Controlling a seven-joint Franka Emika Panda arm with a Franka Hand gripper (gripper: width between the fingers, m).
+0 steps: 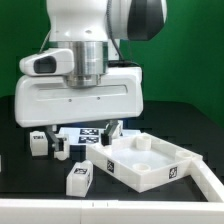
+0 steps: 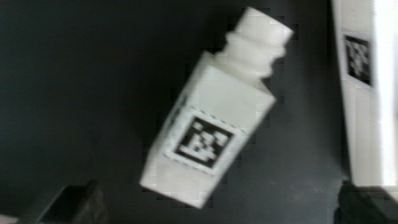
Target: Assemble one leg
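In the wrist view a leg (image 2: 217, 115), a small white blocky post with a black-and-white tag on its side, lies tilted on the black table. My gripper (image 2: 214, 206) is open above it, and its dark fingertips (image 2: 61, 205) stand apart on either side of the leg's wide end without touching it. In the exterior view the arm's white hand body (image 1: 80, 100) hangs low over the table's front left and the fingers show beneath it. The same leg lies there in front (image 1: 79, 178), and another is at the left (image 1: 38, 141).
The large flat white panel (image 1: 150, 160) with raised rims lies at the exterior view's right. The marker board (image 1: 88, 138) lies behind the hand. A white edge with a tag (image 2: 361, 80) runs along one side of the wrist view.
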